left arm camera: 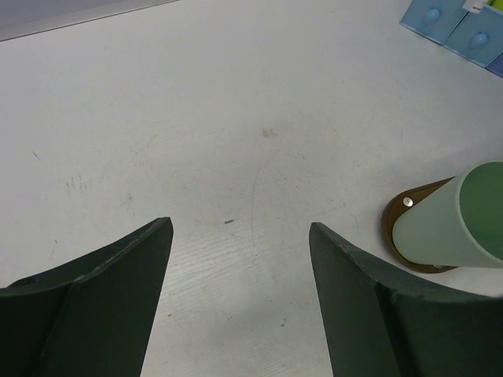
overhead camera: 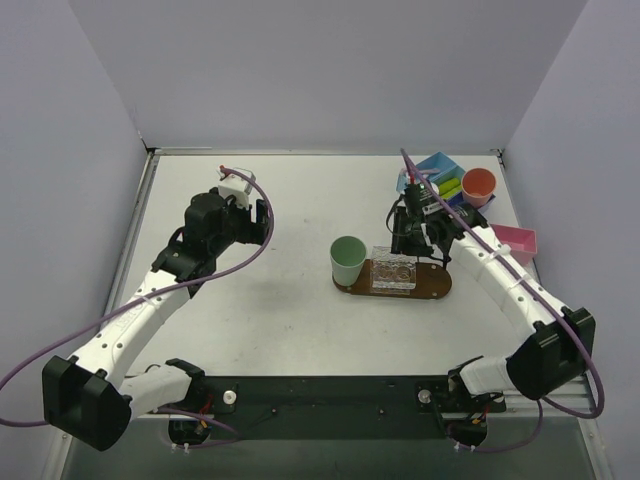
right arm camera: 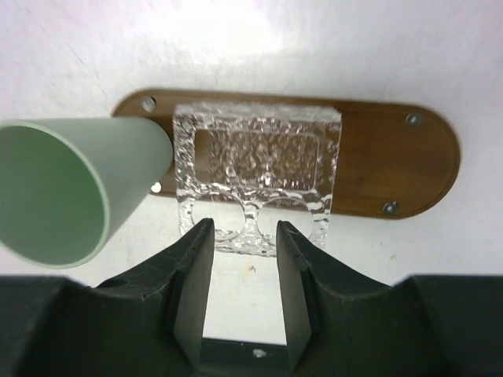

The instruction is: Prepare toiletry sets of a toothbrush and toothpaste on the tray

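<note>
Mint cup [right arm camera: 78,181], clear holder [right arm camera: 259,177] — on tray [right arm camera: 393,157].

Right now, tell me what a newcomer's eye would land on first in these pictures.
First the dark wooden tray right of the table's centre, with a mint-green cup on its left end and a clear textured holder at its middle, the right gripper poised open at the holder's edge. Next, the blue bin at the far right corner, bright lime-green tubes inside.
</note>
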`<state>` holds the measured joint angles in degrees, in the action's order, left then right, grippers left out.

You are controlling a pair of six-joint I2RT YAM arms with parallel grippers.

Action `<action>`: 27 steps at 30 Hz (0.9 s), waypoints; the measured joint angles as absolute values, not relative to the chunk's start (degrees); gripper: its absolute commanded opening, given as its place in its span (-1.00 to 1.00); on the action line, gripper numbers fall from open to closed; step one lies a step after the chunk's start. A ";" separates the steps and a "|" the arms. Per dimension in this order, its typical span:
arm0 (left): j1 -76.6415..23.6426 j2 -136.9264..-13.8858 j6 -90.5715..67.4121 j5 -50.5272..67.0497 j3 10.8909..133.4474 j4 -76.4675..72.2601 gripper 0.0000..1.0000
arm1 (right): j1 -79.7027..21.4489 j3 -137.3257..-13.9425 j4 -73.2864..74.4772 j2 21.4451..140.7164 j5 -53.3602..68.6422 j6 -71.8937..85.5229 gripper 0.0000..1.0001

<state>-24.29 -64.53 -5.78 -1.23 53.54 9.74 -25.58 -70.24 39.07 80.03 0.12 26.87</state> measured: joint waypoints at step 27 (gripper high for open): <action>-24.29 -62.89 -6.87 -2.68 53.47 9.63 0.61 | 1.85 -84.77 20.27 83.74 -2.46 13.10 -0.35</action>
